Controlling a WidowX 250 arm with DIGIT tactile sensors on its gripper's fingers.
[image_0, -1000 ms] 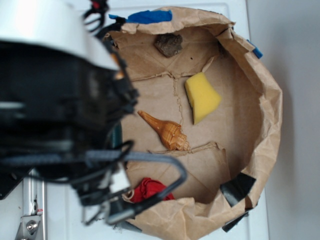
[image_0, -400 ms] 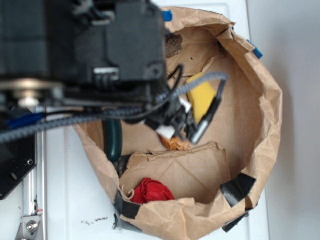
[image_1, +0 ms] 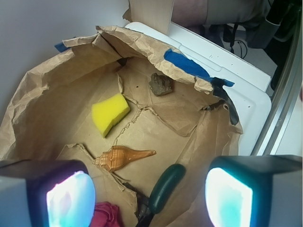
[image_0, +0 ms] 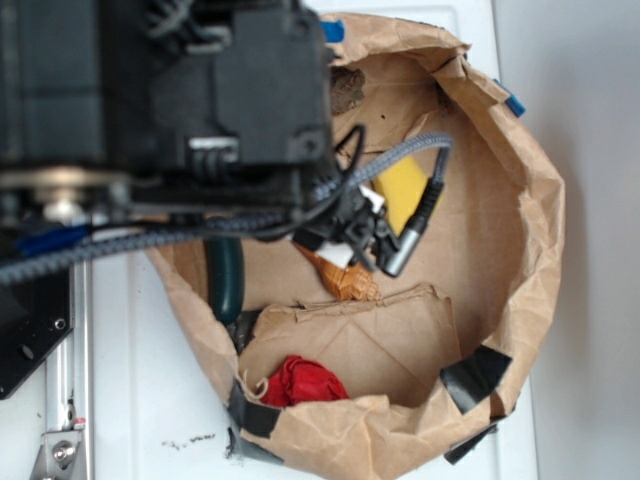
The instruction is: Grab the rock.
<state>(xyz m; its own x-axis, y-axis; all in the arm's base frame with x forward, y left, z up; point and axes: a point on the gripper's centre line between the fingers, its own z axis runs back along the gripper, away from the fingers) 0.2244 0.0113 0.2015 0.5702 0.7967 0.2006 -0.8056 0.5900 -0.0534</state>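
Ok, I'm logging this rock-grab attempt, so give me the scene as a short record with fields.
container: brown paper bag standing open, walls patched with blue tape
rock: on the bag floor by the far wall, untouched
sponge: yellow wedge, mid-floor, apart from the rock
seashell: orange-tan spiral, nearer the gripper than the sponge
red cloth: at the near edge, partly hidden
dark green object: near the right finger, identity unclear
gripper: open, holding nothing, well short of the rock
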